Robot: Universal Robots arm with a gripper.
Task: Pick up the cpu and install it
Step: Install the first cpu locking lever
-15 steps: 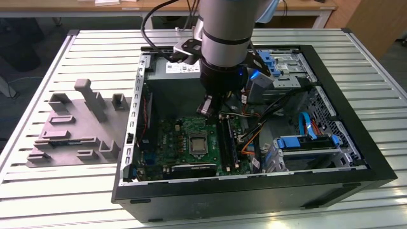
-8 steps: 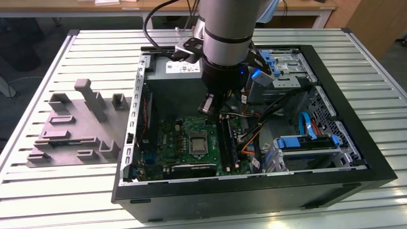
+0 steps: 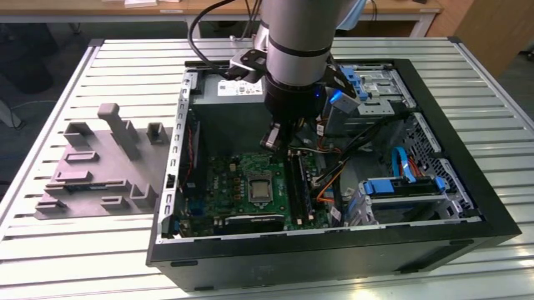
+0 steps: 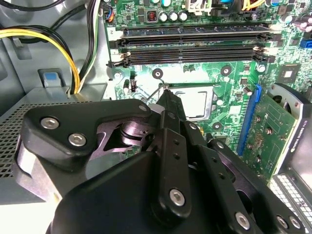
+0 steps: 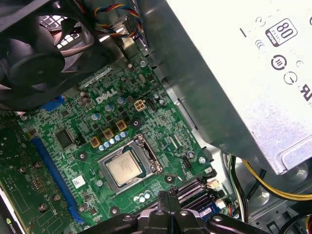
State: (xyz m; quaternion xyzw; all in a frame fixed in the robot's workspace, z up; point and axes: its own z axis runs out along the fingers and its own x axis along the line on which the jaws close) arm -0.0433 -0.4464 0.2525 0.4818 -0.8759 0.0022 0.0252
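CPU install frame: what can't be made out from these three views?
- The cpu lies in its socket in the first wrist view; whether it is fully seated cannot be told.
- Second wrist view: the tool covers part of the socket.
- Exterior view: the arm hides the case's interior behind it.

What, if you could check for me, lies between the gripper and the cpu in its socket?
In the first wrist view, the gripper sits apart from the cpu; between them lie the socket frame and green motherboard with a mounting hole and a few small capacitors.
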